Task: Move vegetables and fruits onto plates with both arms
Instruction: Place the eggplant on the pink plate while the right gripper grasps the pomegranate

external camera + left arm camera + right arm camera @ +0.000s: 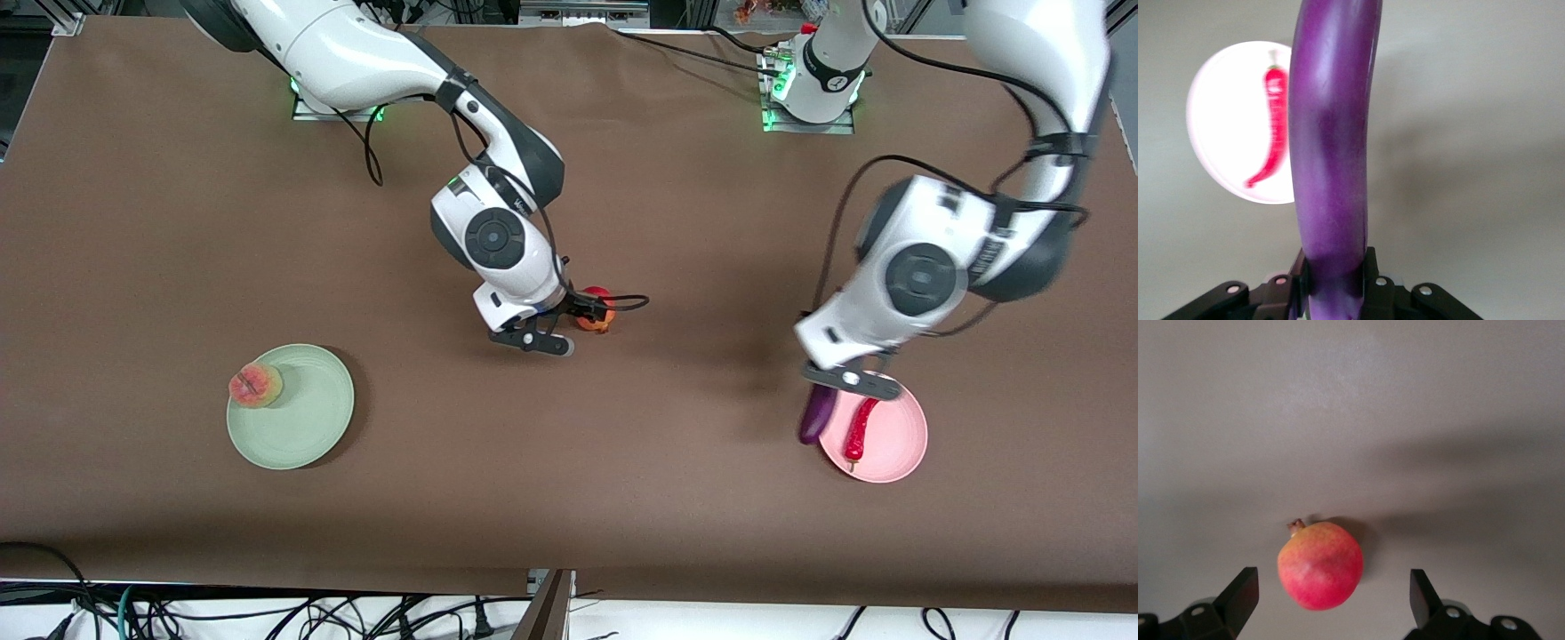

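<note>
The purple eggplant (816,416) (1331,133) hangs from my left gripper (831,391) (1336,273), which is shut on its upper end, over the rim of the pink plate (898,436) (1225,120). The red chili pepper (861,427) (1275,127) lies on that plate. My right gripper (578,311) (1331,587) is open and well above the table's middle, its fingers apart and higher than the round red-yellow fruit (596,308) (1320,565), not touching it. The peach (255,385) sits on the mint green plate (307,418) toward the right arm's end.
Brown cloth covers the table (569,498). Both arm bases (809,98) stand along the table's edge farthest from the front camera. Cables hang below the table's nearest edge.
</note>
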You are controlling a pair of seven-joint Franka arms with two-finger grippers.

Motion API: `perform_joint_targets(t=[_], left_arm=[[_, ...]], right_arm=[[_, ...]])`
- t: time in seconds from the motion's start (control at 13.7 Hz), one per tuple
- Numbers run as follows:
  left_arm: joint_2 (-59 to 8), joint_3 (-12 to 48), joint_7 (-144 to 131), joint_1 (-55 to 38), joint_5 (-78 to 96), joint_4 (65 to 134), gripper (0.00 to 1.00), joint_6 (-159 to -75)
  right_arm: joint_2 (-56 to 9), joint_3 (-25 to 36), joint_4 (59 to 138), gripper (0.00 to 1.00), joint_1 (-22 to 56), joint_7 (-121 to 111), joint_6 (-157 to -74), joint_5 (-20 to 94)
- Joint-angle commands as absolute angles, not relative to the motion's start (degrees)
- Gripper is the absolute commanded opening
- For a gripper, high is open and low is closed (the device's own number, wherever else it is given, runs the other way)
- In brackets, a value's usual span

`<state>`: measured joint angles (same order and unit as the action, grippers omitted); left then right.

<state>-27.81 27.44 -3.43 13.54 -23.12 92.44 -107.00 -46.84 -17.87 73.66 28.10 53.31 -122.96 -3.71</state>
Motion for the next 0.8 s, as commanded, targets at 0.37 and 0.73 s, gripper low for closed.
perform_joint_targets(t=[0.37,0.73], left_arm=[[-38.5,23.4,5.8,15.3,-35.7,86.6,0.06,-113.2],[-41.9,20.5,5.9,16.0,-37.5,86.7,0.06,-118.9]], right_arm=[[-50.5,-17.3,73.7,1.0,34.6,54.1,-125.9,-9.7],[-52.2,-16.3,73.7,1.0,36.1,54.0,-127.1,-12.7]])
